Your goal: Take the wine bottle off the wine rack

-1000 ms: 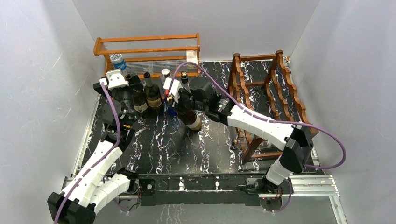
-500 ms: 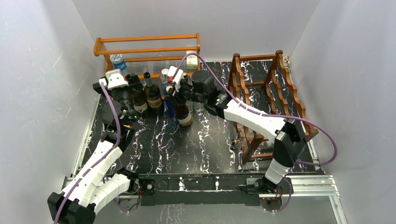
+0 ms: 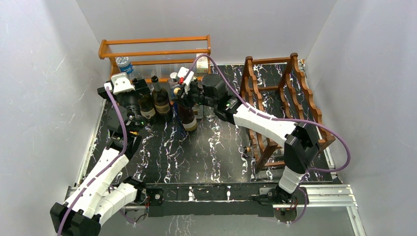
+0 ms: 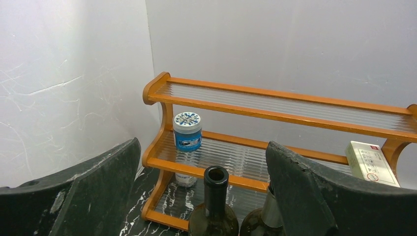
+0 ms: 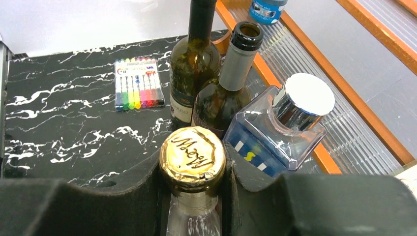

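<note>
My right gripper (image 3: pixel 187 95) is shut on the gold-foil top (image 5: pixel 193 153) of a dark wine bottle (image 3: pixel 189 118). It holds the bottle upright, base low by the table, beside the bottles at the back left. In the right wrist view my right gripper (image 5: pixel 193 169) has both pads against the neck. The dark reddish-brown wine rack (image 3: pixel 295 93) stands at the right; one more bottle (image 3: pixel 250 148) lies in its low tier. My left gripper (image 3: pixel 129 92) is open over the left bottles. In the left wrist view my left gripper (image 4: pixel 201 147) has a bottle neck (image 4: pixel 216 189) below its gap.
Two dark bottles (image 5: pixel 194 64) (image 5: pixel 227 93) and a blue square bottle with a silver cap (image 5: pixel 278 135) stand close around the held one. A marker set (image 5: pixel 137 90) lies on the black marble table (image 3: pixel 216 152). An orange shelf (image 3: pixel 157 49) holds a blue jar (image 4: pixel 187 131) and a box (image 4: pixel 370 162).
My right arm has carried the bottle left and back, from a tilt over mid-table to upright beside the other bottles. The left arm has not moved.
</note>
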Tool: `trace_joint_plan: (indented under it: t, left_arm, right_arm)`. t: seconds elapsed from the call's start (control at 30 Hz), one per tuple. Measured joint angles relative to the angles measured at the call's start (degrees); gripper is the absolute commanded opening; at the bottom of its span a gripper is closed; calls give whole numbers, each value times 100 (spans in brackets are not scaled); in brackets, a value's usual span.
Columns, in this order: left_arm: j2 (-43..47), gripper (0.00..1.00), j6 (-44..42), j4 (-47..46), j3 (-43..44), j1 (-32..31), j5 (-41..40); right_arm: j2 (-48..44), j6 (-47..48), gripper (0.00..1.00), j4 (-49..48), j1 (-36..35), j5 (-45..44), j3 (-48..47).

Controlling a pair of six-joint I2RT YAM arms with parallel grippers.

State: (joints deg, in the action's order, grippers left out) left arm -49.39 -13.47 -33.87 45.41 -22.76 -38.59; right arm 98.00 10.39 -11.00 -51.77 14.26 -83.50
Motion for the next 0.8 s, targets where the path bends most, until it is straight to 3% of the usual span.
trace_joint_plan:
  t: [0.37,0.47,0.67,0.8]
  left_arm:
    - [0,98,0,-26,0,15,0]
    - [0,98,0,-26,0,15,2]
    - [0,98,20,-22,0,15,4]
    - [-2,98,20,-20,0,15,4]
  right_arm:
    - [-420,-251,2,-1058,2,-466,973]
    - [-619,-280,25,-1198,0,-621,1244]
    - [-726,-291,54,-1290,7,-787,1403]
    - [-726,-144,67,-1233,17,-914,1237]
